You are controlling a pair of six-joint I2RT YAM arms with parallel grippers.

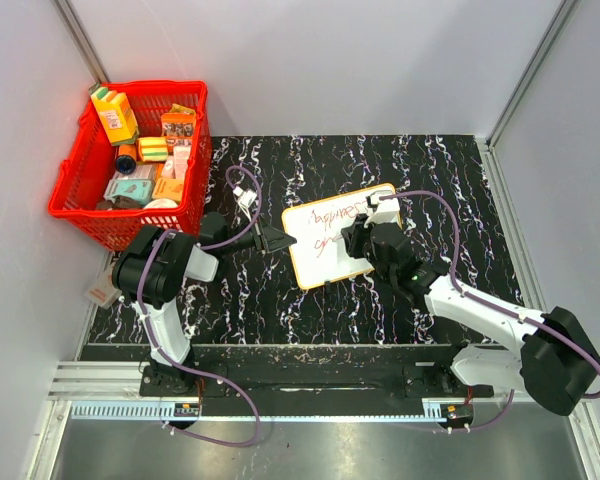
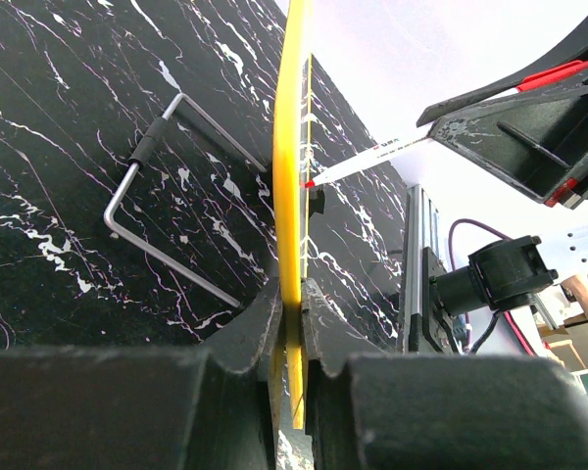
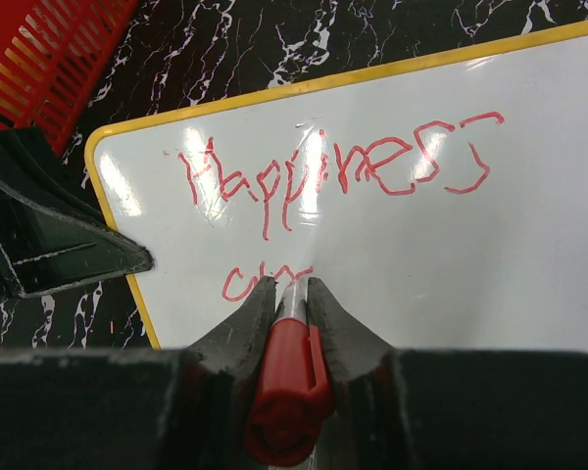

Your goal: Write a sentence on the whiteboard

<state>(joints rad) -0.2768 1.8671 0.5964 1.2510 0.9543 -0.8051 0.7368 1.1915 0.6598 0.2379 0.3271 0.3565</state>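
Whiteboard: white face, yellow rim, set on the black marbled table between the two claws. Its left edge is pinched in the left gripper, whose jaws are closed tight on the rim; that wrist's camera sees the board edge-on.

Sentence: thin red script on the board's face. The top line, reading "Happiness", lies just ahead of the right gripper. A second line of a few letters sits right at that claw's tips and is not legible.

Marker: red body, pale barrel, clamped between the right claw's closed fingers, tip down at the second line.

Wire: bent metal rod beside the board's rim, just beyond the left claw's tips.

Basket: red plastic, packed with cartons and packets, well off to the left claw's outer side.
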